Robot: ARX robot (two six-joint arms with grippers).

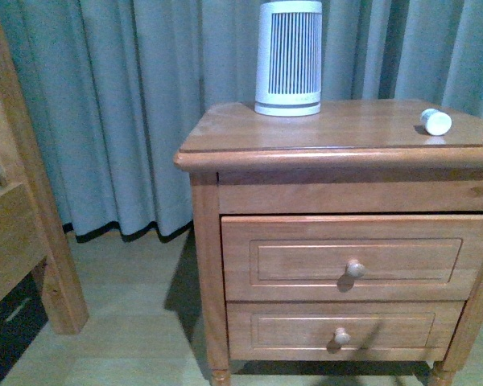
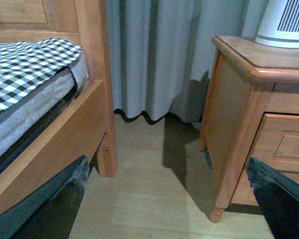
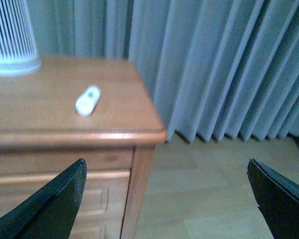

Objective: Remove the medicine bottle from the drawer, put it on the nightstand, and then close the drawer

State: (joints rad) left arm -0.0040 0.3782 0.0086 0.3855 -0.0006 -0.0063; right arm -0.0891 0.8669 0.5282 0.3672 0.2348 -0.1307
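Note:
The tiny white medicine bottle [image 1: 435, 121] lies on its side on the nightstand [image 1: 338, 137] top, near the right edge; the right wrist view also shows the medicine bottle [image 3: 87, 100] there. The upper drawer [image 1: 354, 257] with its round knob stands slightly out from the cabinet front. Neither arm shows in the front view. My left gripper [image 2: 167, 199] is open over the floor between bed and nightstand [image 2: 239, 124]. My right gripper [image 3: 167, 199] is open beside the nightstand's [image 3: 65, 114] right corner, nothing between its fingers.
A tall white ribbed canister [image 1: 288, 56] stands at the back of the nightstand top. The lower drawer [image 1: 342, 336] is shut. A wooden bed frame [image 2: 65, 134] with a checked mattress is at the left. Grey-blue curtains [image 1: 129, 104] hang behind.

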